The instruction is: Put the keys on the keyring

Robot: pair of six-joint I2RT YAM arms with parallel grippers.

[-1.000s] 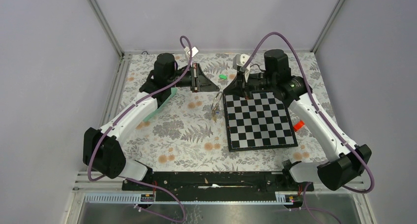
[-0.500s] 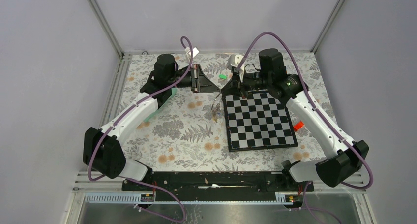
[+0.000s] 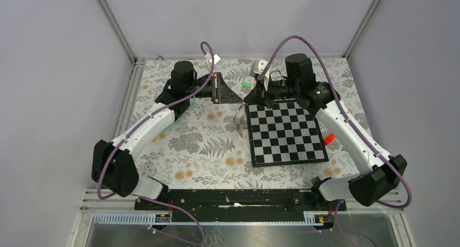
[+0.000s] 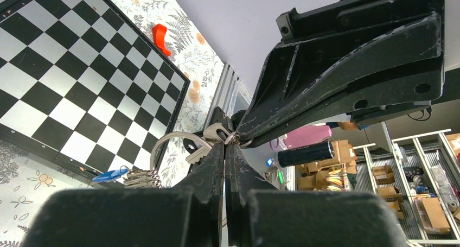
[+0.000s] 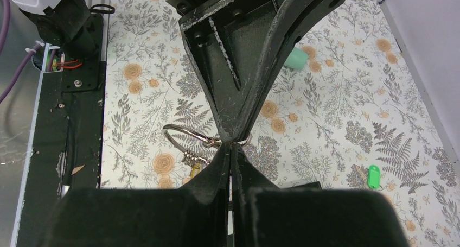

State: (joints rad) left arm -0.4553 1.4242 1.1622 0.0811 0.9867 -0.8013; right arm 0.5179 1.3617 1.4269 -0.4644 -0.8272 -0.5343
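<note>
My left gripper (image 3: pixel 241 98) and right gripper (image 3: pixel 247 99) meet tip to tip above the chessboard's far left corner. Both are shut. The keyring (image 3: pixel 238 118) hangs below them, a silver ring with blue and yellow key heads. In the left wrist view my gripper (image 4: pixel 226 145) pinches the keyring (image 4: pixel 164 142) beside a bare silver key (image 4: pixel 203 147). In the right wrist view my gripper (image 5: pixel 230 147) nips a small loop of the keyring (image 5: pixel 184 138). The green-headed key (image 3: pixel 246 84) lies on the cloth behind and shows in the right wrist view (image 5: pixel 373 176). The black-headed key is hidden.
The chessboard (image 3: pixel 285 133) lies right of centre, but on the left in the left wrist view (image 4: pixel 81 89). A small red piece (image 3: pixel 327 138) sits by its right edge. A teal stick (image 3: pixel 172 120) lies under my left arm. The floral cloth (image 3: pixel 200 149) covers the table.
My right gripper has moved a little left, up against the left gripper's tip. The hanging keyring has swung slightly. The left arm has barely moved.
</note>
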